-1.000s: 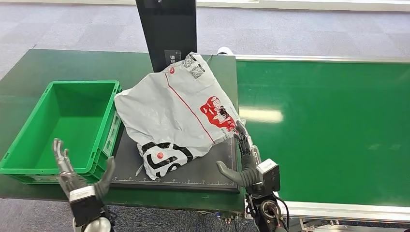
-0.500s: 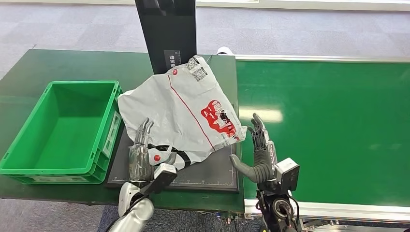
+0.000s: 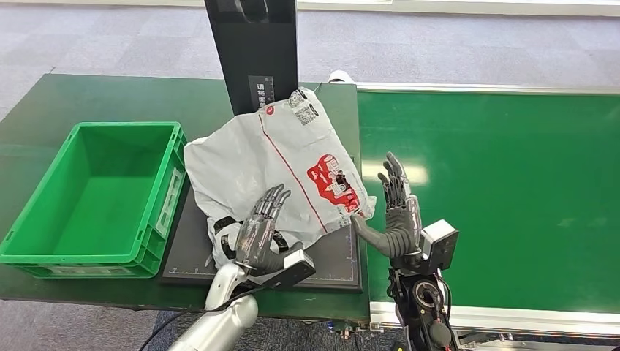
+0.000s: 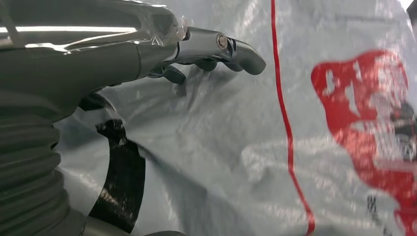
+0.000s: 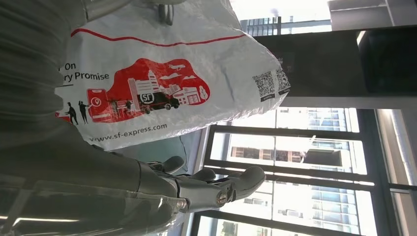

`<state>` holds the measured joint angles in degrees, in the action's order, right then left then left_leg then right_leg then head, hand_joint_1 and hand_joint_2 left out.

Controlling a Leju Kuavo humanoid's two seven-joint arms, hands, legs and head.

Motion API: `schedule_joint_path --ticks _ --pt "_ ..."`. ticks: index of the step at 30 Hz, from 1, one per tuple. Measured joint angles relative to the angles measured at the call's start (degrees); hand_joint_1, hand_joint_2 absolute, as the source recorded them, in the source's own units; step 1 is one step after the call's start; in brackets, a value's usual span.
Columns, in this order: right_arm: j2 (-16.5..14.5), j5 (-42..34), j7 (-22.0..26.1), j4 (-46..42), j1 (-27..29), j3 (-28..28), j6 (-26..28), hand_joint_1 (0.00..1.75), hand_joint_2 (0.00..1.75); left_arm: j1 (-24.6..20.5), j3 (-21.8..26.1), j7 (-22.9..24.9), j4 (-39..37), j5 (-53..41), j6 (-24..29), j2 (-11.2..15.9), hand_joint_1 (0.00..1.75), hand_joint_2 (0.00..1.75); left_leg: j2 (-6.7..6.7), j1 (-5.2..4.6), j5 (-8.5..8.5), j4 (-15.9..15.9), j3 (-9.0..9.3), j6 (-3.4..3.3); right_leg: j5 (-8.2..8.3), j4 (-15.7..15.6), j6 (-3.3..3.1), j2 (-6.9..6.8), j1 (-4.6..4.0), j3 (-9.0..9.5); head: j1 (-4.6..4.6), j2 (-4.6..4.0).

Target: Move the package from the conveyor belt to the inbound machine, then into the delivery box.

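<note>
Head view shows the package (image 3: 281,164), a soft grey bag with red pictures, lying on the dark flat plate of the inbound machine (image 3: 333,256). It is partly propped up, with its far end leaning against the machine's black post (image 3: 252,51). Its long side runs from the near left, where the black print is, up to the far right corner with the square code. That code end points away from the robot.

The left hand (image 3: 259,234) rests on the near end of the package. Its fingers (image 4: 236,46) lie flat and spread on the grey skin, not curled around it. It holds nothing. The right hand (image 3: 395,212) stands upright just beside the package's right edge, with its fingers (image 5: 236,182) apart and holding nothing too. So the package sits between both hands, and the left hand is the nearer one because it already touches.

The delivery box (image 3: 95,190), a green bin, sits on the table (image 3: 44,110) to the left of the plate. The package would have to go left to reach it. The conveyor belt (image 3: 504,197) lies on the right.
</note>
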<state>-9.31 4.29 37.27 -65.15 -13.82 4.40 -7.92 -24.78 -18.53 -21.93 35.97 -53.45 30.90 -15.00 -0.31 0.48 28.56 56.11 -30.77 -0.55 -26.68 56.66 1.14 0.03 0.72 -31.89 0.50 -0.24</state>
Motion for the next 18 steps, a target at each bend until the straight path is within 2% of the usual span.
schedule_joint_path --ticks 7,16,18 --pt "0.03 -0.65 0.15 1.34 -1.09 -0.24 -0.59 0.00 1.75 -3.27 -3.71 3.45 -6.87 -3.84 -3.25 -0.36 0.00 1.75 0.00 0.00 0.00 0.00 -0.02 0.00 0.00 0.00 0.00 0.00 0.00 -0.01 0.00 0.00" --pt "0.32 -1.49 0.88 3.04 -1.72 -0.30 -0.89 0.00 1.75 -6.77 -5.63 3.30 -10.97 -3.48 -5.67 -0.31 0.00 1.75 -0.01 0.00 -0.03 0.00 0.02 -0.02 0.00 0.01 0.00 -0.01 0.00 0.06 0.00 0.00" --pt "0.34 -1.56 0.99 3.34 -1.88 -0.30 -1.09 0.00 1.75 -7.21 -5.72 3.31 -11.46 -3.38 -5.83 -0.24 0.15 1.75 -0.01 0.00 -0.03 0.00 0.02 -0.02 0.00 0.01 0.00 -0.01 0.00 0.06 0.00 0.00"
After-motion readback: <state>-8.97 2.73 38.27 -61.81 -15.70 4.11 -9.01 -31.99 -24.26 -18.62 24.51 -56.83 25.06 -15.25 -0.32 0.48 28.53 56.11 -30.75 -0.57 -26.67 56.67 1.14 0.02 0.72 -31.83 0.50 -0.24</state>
